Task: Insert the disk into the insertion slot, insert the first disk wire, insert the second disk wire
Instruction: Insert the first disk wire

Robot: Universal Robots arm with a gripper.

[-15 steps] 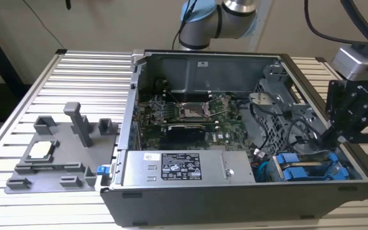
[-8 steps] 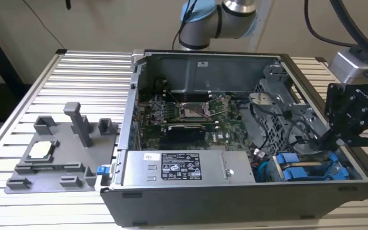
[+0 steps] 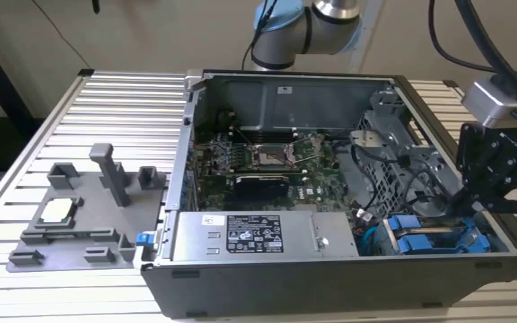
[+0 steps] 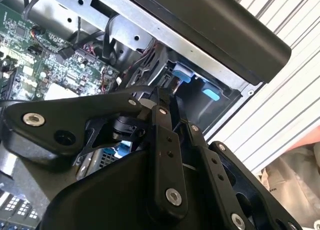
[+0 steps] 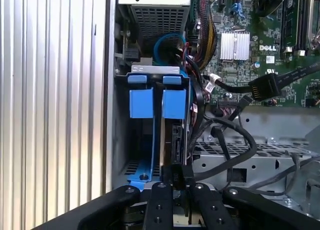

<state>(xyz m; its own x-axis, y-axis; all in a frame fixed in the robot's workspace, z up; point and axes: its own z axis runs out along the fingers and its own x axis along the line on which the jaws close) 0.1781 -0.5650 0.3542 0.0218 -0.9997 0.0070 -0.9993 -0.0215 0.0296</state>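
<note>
In the exterior view, the disk (image 3: 431, 241) is seated in the slot (image 5: 120, 145), at seven o'clock of the gripper (image 3: 463, 202); its fingers are nearly closed.

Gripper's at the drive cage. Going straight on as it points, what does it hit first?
Most likely the dark end edge of the blue-framed disk, directly ahead of the gripper in the first wrist view. Black cables run close beside that line; depth is unclear.
</note>
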